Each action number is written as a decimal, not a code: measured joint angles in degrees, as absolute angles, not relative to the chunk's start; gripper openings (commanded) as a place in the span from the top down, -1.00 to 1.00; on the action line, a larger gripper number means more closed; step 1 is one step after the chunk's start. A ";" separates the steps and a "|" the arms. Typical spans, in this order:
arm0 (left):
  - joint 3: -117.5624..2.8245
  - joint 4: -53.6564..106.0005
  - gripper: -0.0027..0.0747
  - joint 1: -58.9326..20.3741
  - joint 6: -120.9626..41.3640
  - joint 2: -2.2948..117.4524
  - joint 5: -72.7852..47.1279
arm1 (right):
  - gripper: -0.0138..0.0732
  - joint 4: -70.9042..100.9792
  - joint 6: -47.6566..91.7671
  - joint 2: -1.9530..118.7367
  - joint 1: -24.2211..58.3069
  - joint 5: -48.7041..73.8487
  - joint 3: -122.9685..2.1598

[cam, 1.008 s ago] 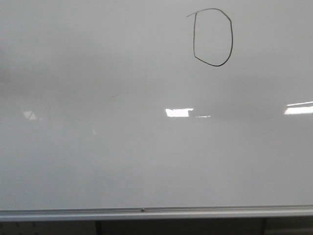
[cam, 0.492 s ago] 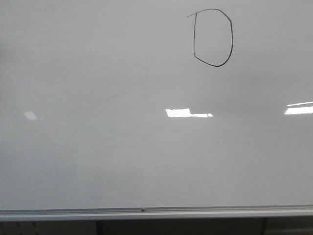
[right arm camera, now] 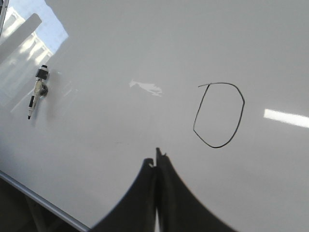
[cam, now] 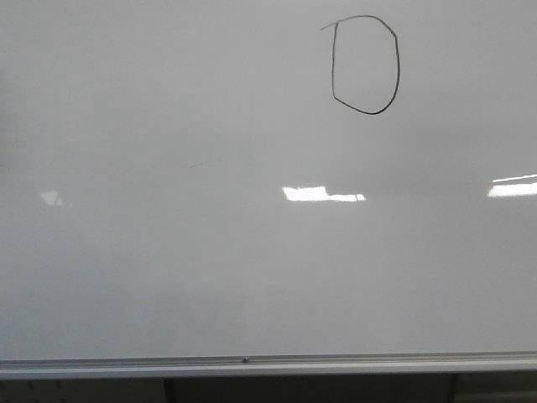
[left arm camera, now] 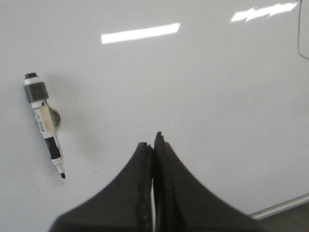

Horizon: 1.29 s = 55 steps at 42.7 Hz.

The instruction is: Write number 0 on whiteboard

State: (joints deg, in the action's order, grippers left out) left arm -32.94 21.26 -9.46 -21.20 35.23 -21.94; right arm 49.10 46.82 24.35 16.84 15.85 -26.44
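Showing the number 0 (cam: 366, 64) near the whiteboard's (cam: 210, 277) top edge.
We see our left gripper (left arm camera: 153, 145) and right gripper (right arm camera: 155, 162) both pressed together, holding nothing; a marker (left arm camera: 45, 123) lies apart.

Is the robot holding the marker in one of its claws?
No. Both the left claw and the right claw are shut with nothing in them. The marker sits on the whiteboard, apart from both.

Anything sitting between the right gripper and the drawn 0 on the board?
Nothing visible. In the right wrist view, bare whiteboard lies between the shut right gripper and the number 0; the marker lies off to one side.
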 measured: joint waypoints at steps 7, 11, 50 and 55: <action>-26.01 22.78 0.98 -9.83 -21.20 23.46 -18.44 | 0.84 49.10 46.82 24.35 16.84 15.85 -26.44; -23.67 23.27 0.98 -9.83 -21.20 18.01 -18.17 | 0.84 49.10 46.82 24.35 16.84 15.85 -26.44; -21.19 23.76 0.98 -9.83 -21.00 7.79 -15.34 | 0.84 49.10 46.82 24.35 16.84 15.85 -26.44; -17.80 17.14 0.98 -9.83 -14.65 5.60 -10.56 | 0.84 49.10 46.82 24.35 16.84 15.82 -26.44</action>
State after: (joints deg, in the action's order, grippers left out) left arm -17.80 17.14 -9.83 -14.65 5.60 -10.56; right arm 49.10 46.82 24.35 16.84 15.82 -26.44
